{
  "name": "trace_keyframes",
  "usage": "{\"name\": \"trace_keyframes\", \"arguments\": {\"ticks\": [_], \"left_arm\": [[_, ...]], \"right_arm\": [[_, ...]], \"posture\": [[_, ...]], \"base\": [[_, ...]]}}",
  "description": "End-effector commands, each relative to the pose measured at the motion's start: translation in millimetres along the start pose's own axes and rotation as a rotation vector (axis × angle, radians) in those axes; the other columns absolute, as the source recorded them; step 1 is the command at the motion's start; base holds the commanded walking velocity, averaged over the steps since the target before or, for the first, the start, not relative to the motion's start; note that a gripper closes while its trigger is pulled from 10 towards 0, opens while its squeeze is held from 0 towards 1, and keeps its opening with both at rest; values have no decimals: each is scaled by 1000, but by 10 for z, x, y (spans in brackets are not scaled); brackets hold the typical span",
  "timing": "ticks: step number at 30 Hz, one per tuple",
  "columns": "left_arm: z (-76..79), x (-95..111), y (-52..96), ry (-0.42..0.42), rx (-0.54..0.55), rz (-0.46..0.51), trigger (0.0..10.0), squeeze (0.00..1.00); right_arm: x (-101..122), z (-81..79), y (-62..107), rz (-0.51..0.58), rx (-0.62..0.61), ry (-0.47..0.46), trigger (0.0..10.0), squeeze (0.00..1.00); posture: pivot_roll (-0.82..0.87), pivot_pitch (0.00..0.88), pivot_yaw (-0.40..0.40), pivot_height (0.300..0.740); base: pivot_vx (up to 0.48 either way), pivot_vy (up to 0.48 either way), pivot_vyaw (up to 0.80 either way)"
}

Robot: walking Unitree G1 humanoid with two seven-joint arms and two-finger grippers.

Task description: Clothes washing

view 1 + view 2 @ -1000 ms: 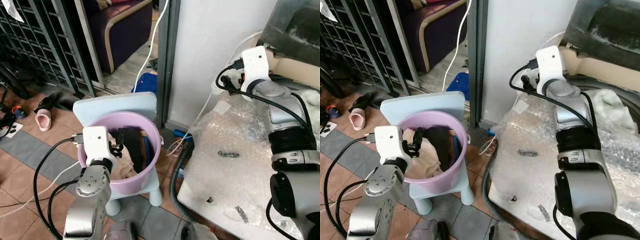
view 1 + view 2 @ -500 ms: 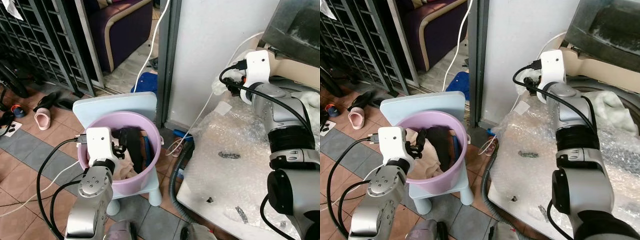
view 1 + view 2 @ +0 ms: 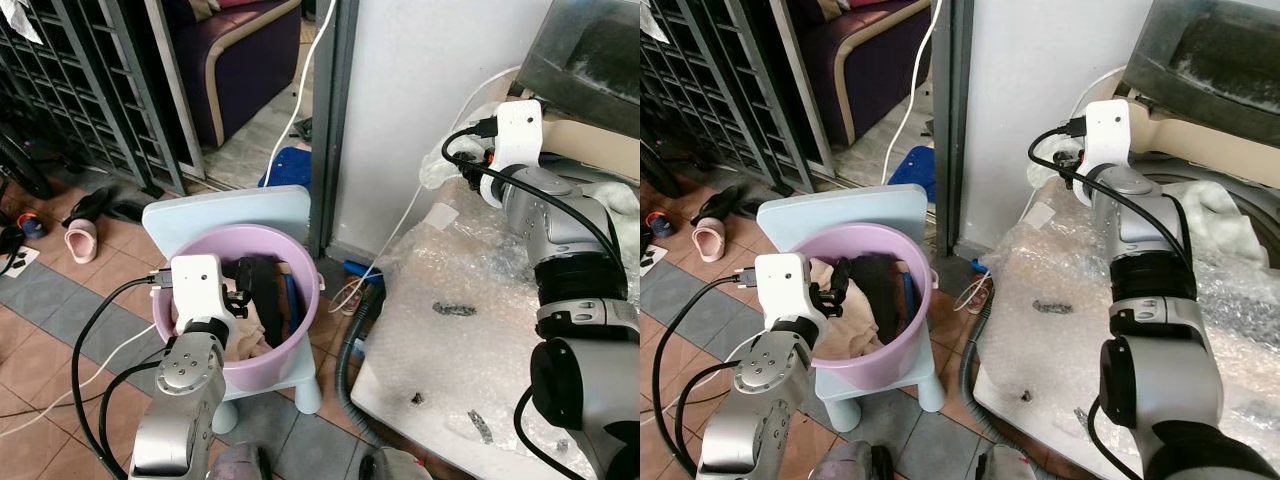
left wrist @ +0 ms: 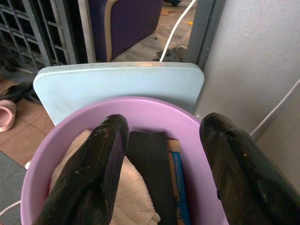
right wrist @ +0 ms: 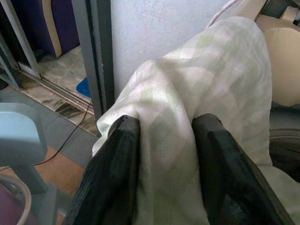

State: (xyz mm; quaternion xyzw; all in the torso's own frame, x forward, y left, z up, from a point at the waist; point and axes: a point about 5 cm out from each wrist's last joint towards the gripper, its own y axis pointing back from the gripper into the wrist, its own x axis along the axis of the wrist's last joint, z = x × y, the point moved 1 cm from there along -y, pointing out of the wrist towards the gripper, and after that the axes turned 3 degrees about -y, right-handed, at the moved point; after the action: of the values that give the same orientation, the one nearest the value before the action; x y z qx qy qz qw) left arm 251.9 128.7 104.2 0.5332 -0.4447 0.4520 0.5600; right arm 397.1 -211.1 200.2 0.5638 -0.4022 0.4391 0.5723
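Cloth (image 5: 187,112), pale checked, is now clamped in our right gripper (image 5: 166,154), which we are holding still by the washing machine (image 3: 1230,230). Our left gripper (image 4: 164,154) is hovering, fingers spread, over the purple laundry basin (image 3: 300,345), so one garment is transferring.

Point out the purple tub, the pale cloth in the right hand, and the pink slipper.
Purple tub (image 3: 305,335), left eye view, on its outer wall at the right side.
Pale cloth (image 5: 187,93), right wrist view, on the bunched fabric between the fingers.
Pink slipper (image 3: 82,241), left eye view, on its top.
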Motion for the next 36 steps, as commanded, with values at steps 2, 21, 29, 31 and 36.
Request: {"name": "trace_keyframes", "arguments": {"ticks": [2, 21, 29, 31, 36], "left_arm": [[21, -19, -11, 0, 2, -17, 10000, 0], [-10, -25, -22, -19, 22, -22, 10000, 0], [-14, -4, -72, -29, 20, -16, 10000, 0], [-13, 0, -78, -29, 22, -15, 10000, 0], [-16, 5, -89, -33, 26, -14, 10000, 0]], "right_arm": [[-267, -52, -31, -106, -4, -34, 0, 0], [36, 385, 186, 162, -383, -354, 0, 0], [-13, 829, 438, 207, -578, -270, 0, 0], [-46, 896, 475, 198, -612, -254, 0, 0], [-167, 1168, 685, 179, -739, -158, 3608, 0]], "posture": [[-22, 39, 1, 740], [-14, 35, 15, 740], [-29, 39, 28, 740], [-29, 40, 31, 740], [-32, 38, 34, 740]], "base": [[0, 0, 0], [0, 0, 0], [0, 0, 0], [0, 0, 0], [0, 0, 0]]}}
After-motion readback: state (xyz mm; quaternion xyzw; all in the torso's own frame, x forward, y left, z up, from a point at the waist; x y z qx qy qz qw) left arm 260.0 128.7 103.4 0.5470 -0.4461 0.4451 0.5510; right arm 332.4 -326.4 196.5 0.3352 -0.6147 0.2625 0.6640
